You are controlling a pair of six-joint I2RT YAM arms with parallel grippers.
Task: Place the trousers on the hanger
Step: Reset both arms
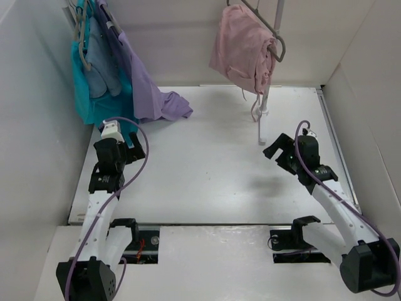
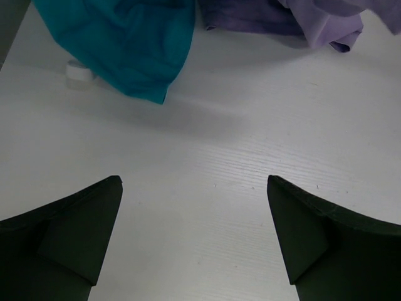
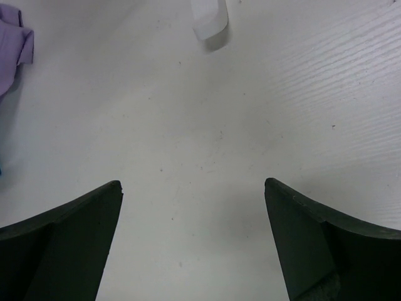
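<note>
My left pincer [image 2: 194, 182] and right pincer [image 3: 193, 185] both gape wide, gripping nothing, low over the white table [image 1: 213, 175]. The teal garment [image 2: 131, 44] lies at eleven o'clock from my left. Seen from above, the trousers [image 1: 241, 50] drape over the hanger [image 1: 261, 19] at one o'clock.

Illumination is bright, diffuse and overhead. The white surface [image 1: 213, 169] reads close to overexposed, with no hard glare. Shadows are soft: a faint grey patch ahead of the right arm [image 1: 332, 200] and a blurred band beneath the teal garment [image 2: 125, 44]. In the wrist views the surface grain is sharp. The left hand [image 2: 194, 188] and right hand [image 3: 193, 188] render near-featureless black. The walls [image 1: 37, 94] splay outward at the top view's edges.
</note>
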